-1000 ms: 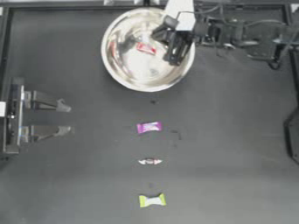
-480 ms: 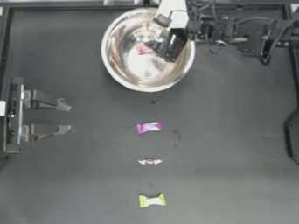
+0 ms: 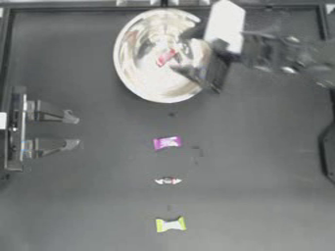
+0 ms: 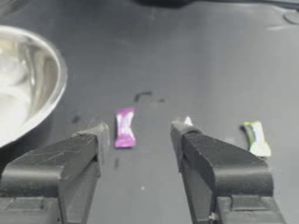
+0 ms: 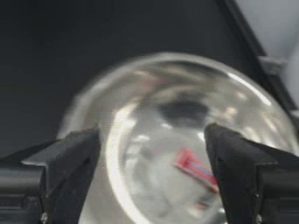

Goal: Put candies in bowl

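The right end effector [image 3: 200,73] hangs over the near-right rim of the bowl [image 3: 140,86], jaws spread apart with nothing between them; the wrist view looks straight down into the shiny inside, where a red candy [image 3: 165,57] lies. I can make out only that one sweet in there for certain; reflections hide the rest. Three candies wait on the dark worktop [image 3: 262,186] in a loose line running away from the bowl: the purple candy [image 3: 167,142] nearest, then a clear candy with a reddish centre [image 3: 167,181], then the yellow-green candy [image 3: 170,224] farthest off. All lie with their twisted ends pointing left and right across the worktop. The purple one sits below the bowl, so I would judge it the likely next pick. The left end effector [image 3: 72,130] is parked at the left edge, jaws apart, roughly level with the purple candy.
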Controlling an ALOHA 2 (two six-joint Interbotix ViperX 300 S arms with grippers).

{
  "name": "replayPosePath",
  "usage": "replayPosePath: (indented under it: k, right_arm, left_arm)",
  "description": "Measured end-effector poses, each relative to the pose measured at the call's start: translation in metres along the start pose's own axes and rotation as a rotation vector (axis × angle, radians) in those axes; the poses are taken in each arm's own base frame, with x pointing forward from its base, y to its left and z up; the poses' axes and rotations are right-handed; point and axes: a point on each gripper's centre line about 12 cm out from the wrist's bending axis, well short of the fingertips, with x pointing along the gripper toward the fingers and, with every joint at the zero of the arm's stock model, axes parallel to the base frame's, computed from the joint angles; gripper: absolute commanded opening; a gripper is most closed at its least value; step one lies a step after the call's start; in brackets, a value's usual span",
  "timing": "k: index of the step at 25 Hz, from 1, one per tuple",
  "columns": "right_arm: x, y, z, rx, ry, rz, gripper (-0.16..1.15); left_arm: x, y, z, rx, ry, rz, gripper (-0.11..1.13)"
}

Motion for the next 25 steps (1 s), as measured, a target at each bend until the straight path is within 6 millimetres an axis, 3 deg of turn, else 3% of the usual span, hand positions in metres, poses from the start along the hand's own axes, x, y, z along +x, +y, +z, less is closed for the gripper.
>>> replayPosePath:
  k: [6, 10, 19, 25]
  right_arm:
    - [-0.064, 0.039, 0.007, 0.014, -0.155, 0.113, 0.98]
    - [-0.099, 0.05, -0.003, 0.032, -0.218, 0.159, 0.98]
    - [-0.155, 0.069, -0.042, 0.048, -0.356, 0.276, 0.98]
    - [-0.167, 0.07, -0.059, 0.082, -0.362, 0.292, 0.98]
  left_arm:
    - [0.0, 0.0, -0.001, -0.002, 0.009, 0.001, 0.84]
    - [0.0, 0.002, -0.001, -0.004, 0.013, 0.007, 0.84]
    - [0.0, 0.005, 0.008, -0.01, 0.03, 0.019, 0.84]
    - [0.002, 0.008, 0.015, -0.021, 0.074, 0.026, 0.85]
